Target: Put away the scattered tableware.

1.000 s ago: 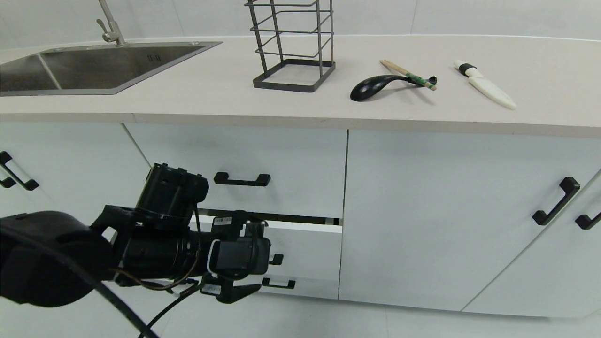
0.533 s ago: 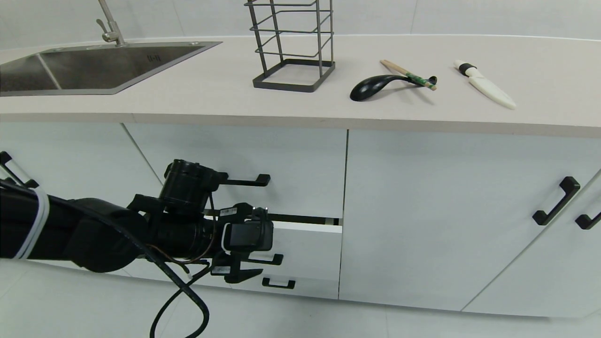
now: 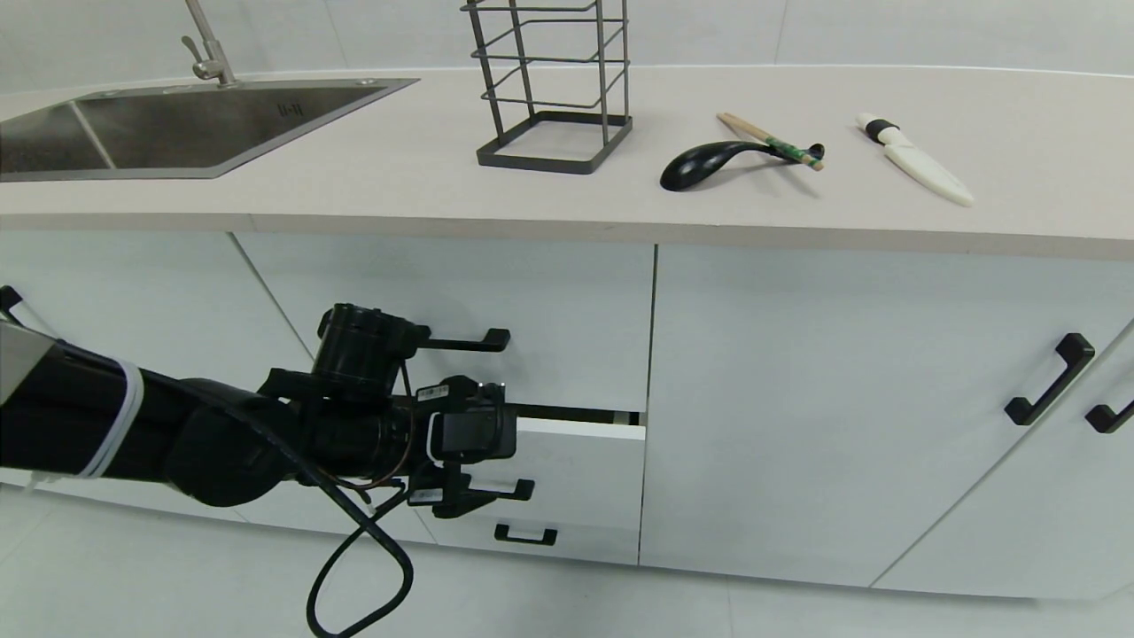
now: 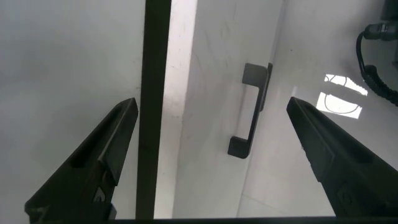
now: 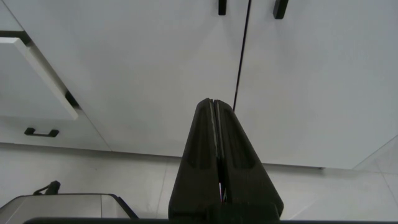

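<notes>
Below the tabletop (image 3: 354,190), your left gripper (image 3: 483,498) faces the ajar drawer's (image 3: 580,470) handle (image 4: 249,112), jaws apart, likely readied to pull it open.
Right gripper (image 5: 214,109): jaws pressed together, holding nothing.
On the tabletop: 1 spoon (image 3: 709,162), chopsticks (image 3: 769,139), 1 knife (image 3: 917,161), not yet stored.

Countertop (image 3: 354,188) — wire rack (image 3: 532,163), black spoon (image 3: 698,166), chopsticks (image 3: 769,140), knife (image 3: 917,162).

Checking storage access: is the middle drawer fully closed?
No, the drawer stands slightly pulled out, with a dark gap showing above its front.
</notes>
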Available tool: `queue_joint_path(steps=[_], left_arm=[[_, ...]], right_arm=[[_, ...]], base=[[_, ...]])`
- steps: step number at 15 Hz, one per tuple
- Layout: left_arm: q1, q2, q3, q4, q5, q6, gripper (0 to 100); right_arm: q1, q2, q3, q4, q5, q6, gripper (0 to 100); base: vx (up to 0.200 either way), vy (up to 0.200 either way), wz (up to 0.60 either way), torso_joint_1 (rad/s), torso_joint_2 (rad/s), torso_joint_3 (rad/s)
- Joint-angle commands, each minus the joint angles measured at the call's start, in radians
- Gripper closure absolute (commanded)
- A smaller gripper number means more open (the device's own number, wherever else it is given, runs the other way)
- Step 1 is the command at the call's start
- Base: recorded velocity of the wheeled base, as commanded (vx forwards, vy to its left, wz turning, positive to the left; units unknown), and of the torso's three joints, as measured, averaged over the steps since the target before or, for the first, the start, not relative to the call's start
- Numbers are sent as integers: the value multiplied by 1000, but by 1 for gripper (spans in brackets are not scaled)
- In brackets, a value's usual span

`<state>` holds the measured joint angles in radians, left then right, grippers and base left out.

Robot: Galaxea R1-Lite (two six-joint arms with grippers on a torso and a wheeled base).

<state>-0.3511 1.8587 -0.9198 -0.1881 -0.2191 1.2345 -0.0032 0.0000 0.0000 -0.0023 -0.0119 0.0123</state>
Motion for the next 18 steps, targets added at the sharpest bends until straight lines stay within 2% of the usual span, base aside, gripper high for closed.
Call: queue_joint_path(steps=[1,4,13,18], left_arm=[[6,20,-2,-1,0,2,0],[6,48,-8,-37,1,0,0],[4,86,-11,-48,0,5,0],[1,48,36,-40,-11,5,0]], right_arm=[[0,0,0,-1,0,0,100],[0,0,0,-1,0,0,100],[0,0,0,-1,0,0,100],[0,0,0,-1,0,0,100]], base=[[0,0,0,0,0,0],[0,0,0,0,0,0],[0,0,0,0,0,0],[0,0,0,0,0,0]])
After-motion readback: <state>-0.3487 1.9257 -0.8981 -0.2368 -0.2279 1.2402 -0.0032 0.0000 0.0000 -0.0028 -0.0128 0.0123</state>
